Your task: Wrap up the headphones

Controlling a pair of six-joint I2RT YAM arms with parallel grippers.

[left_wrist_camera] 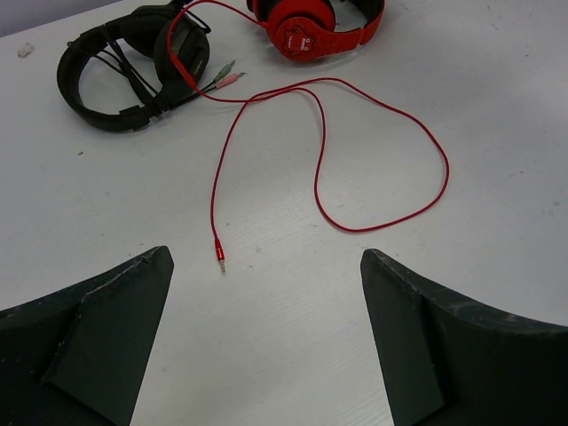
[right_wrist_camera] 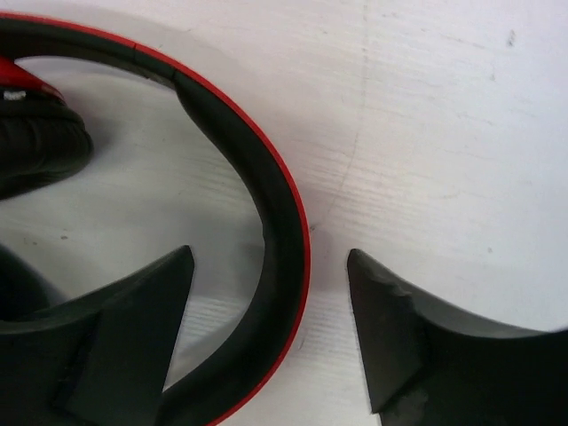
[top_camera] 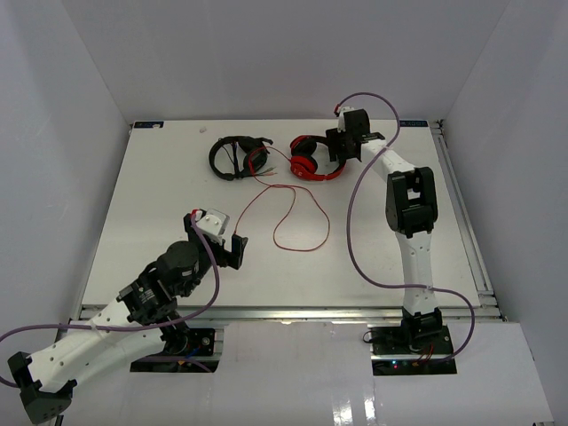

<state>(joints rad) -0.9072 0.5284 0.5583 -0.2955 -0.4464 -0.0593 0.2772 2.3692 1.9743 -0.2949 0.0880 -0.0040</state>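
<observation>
The red headphones [top_camera: 315, 161] lie at the back of the table, black-padded ear cups to the left. Their thin red cable [top_camera: 300, 218] runs forward in a loose loop and ends in a plug [left_wrist_camera: 218, 252]. My right gripper [top_camera: 341, 147] is open and low over the headphones' right side. In the right wrist view the headband [right_wrist_camera: 226, 115] passes between the spread fingers of the right gripper [right_wrist_camera: 270, 256], nearer the left one. My left gripper [top_camera: 233, 251] is open and empty; in the left wrist view it [left_wrist_camera: 266, 257] hovers just short of the plug, and the headphones [left_wrist_camera: 319, 31] show at the top.
Black headphones [top_camera: 238, 158] with their own cables lie just left of the red ones, also in the left wrist view [left_wrist_camera: 115, 75]; the red cable passes close by them. White walls enclose the table [top_camera: 160, 204] on three sides.
</observation>
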